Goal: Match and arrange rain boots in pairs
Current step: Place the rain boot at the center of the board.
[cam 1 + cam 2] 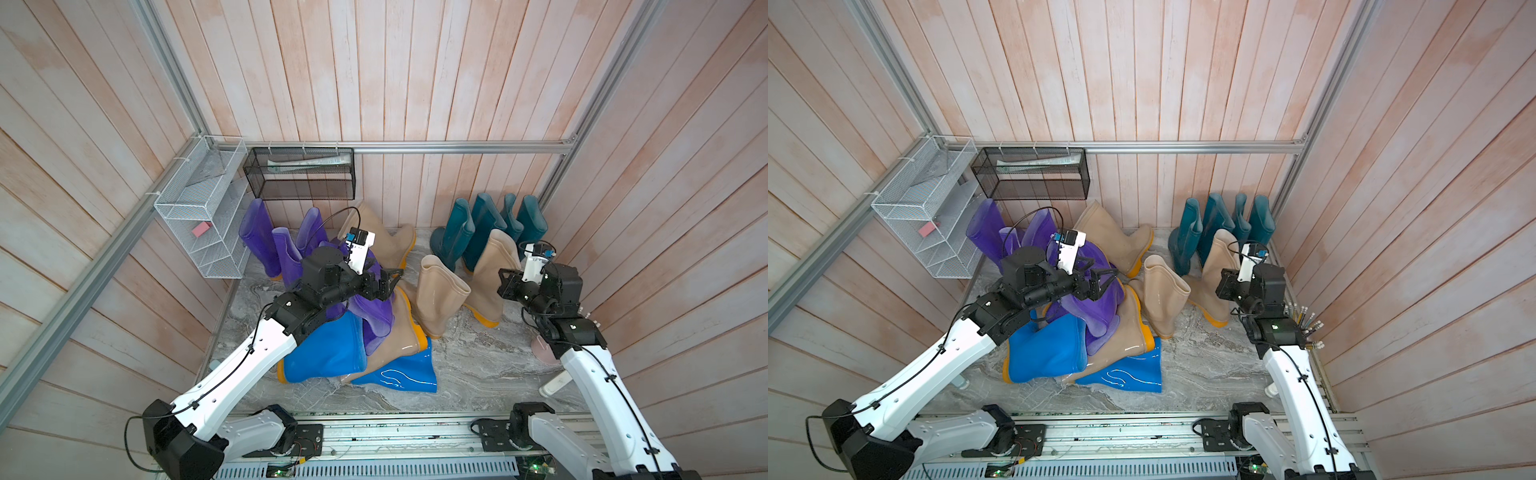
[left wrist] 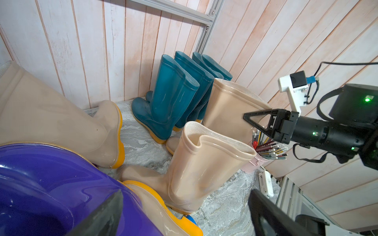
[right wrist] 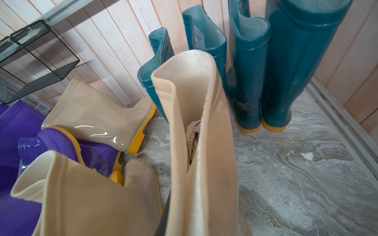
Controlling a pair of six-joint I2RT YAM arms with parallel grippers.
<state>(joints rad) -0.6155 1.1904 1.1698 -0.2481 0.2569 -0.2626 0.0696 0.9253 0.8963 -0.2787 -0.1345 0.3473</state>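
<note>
Right gripper [image 2: 245, 118]: clenched on the cuff of the held beige boot [image 2: 231, 108], which is upright with its sole at or near the floor, just in front of the teal boots [image 2: 176, 92].
Left gripper [image 1: 394, 283]: spread wide and empty, above the purple boots [image 1: 370, 303] heaped at mid-floor.
Step in hand: I judge I am pairing the beige ones. The four teal boots already stand in a row in the rear corner.
Next move: bring my boot beside the second beige boot [image 1: 440, 291], which stands upright close by, toes pointing the same way. I should let go only once it stands steady, because the soft shaft folds under my grip and may flop.
Left to sort: a third beige boot [image 1: 382, 237] leans on the back wall. A fourth beige boot [image 1: 399, 332] lies in the heap between the two blue boots [image 1: 324, 349]. More purple ones stand at rear left.
White wire basket [image 1: 178, 232]: one pink block [image 1: 202, 228].
Black mesh basket [image 1: 307, 189]: a pale flat thing, too unclear to name.
Pink cup [image 2: 253, 163]: pencils [image 2: 270, 147]; it stands at the wall by my right arm.
</note>
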